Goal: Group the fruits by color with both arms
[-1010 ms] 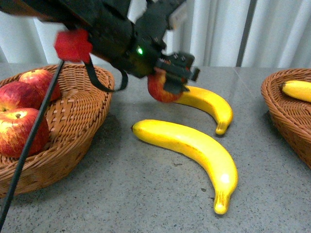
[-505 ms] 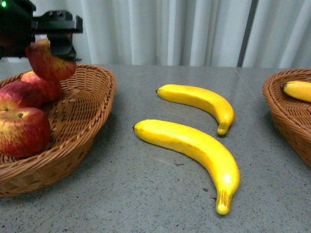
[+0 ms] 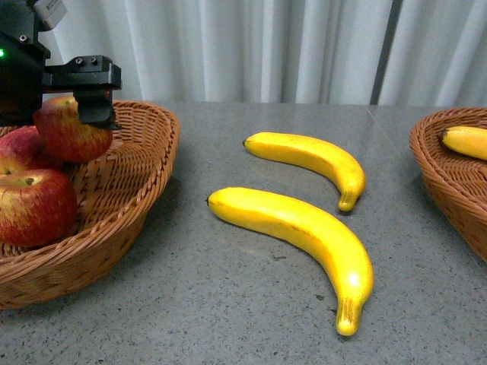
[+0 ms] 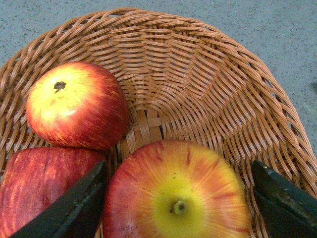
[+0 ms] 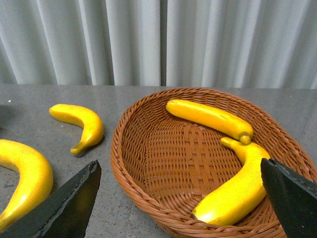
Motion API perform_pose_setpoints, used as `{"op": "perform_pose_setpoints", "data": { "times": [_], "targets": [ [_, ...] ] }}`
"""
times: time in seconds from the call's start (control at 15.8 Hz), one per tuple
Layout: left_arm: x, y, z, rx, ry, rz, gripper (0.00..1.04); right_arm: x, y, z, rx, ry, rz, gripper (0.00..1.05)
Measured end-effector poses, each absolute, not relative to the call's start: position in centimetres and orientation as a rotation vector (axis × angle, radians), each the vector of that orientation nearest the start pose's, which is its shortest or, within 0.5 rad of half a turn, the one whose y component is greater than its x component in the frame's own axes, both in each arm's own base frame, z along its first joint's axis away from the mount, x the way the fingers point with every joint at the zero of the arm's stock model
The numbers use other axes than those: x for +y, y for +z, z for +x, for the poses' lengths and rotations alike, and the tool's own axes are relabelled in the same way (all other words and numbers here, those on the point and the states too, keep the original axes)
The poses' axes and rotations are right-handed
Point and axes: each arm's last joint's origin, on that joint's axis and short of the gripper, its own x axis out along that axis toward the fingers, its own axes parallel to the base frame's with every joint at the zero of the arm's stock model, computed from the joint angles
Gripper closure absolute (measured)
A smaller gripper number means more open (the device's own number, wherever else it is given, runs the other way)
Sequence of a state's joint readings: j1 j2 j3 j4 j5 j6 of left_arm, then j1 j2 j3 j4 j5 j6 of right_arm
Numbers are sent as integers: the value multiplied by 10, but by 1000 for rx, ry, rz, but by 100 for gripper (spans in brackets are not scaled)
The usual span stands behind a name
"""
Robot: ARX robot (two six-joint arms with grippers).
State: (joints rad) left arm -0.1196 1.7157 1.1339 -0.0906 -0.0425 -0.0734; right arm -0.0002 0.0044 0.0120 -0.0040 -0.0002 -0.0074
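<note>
My left gripper [image 3: 68, 110] hangs over the left wicker basket [image 3: 141, 171], open, with a red apple [image 3: 72, 131] between its fingers. In the left wrist view that apple [image 4: 178, 198] is still in the air above the basket weave, both fingers [image 4: 74, 210] standing off its sides. Two more apples [image 4: 77, 106] [image 4: 39, 183] lie beside it. Two bananas [image 3: 312, 156] [image 3: 304, 228] lie on the grey table. My right gripper [image 5: 178, 203] is open above the right basket [image 5: 148, 148], which holds two bananas [image 5: 210, 119] [image 5: 237, 191].
White curtains hang behind the grey table [image 3: 228, 304]. The right basket [image 3: 441, 167] sits at the table's right edge with a banana [image 3: 466, 141] showing in it. The two loose bananas [image 5: 81, 121] [image 5: 25, 178] lie between the baskets.
The left gripper carried the apple from beside the far banana over to the left basket, lowered it towards the other apples and opened. The bananas have not moved.
</note>
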Motion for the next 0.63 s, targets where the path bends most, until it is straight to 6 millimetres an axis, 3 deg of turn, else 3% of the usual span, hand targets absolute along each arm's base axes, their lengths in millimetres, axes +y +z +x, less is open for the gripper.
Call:
{"op": "perform_pose_setpoints", "data": {
  "times": [0.06, 0.19, 0.32, 0.44, 0.63],
  "targets": [
    [-46, 218, 366, 685, -76, -18, 8, 0, 167, 97, -4, 0, -7, 7],
    [-51, 227, 357, 645, -104, -5, 7, 0, 167, 97, -3, 0, -7, 7],
    [-52, 256, 338, 538, -137, -2, 7, 0, 167, 97, -4, 0, -7, 7],
    [-47, 283, 306, 417, -157, 10, 7, 0, 167, 97, -4, 0, -7, 7],
    [-31, 301, 248, 291, -175, 11, 7, 0, 167, 97, -4, 0, -7, 7]
  ]
}}
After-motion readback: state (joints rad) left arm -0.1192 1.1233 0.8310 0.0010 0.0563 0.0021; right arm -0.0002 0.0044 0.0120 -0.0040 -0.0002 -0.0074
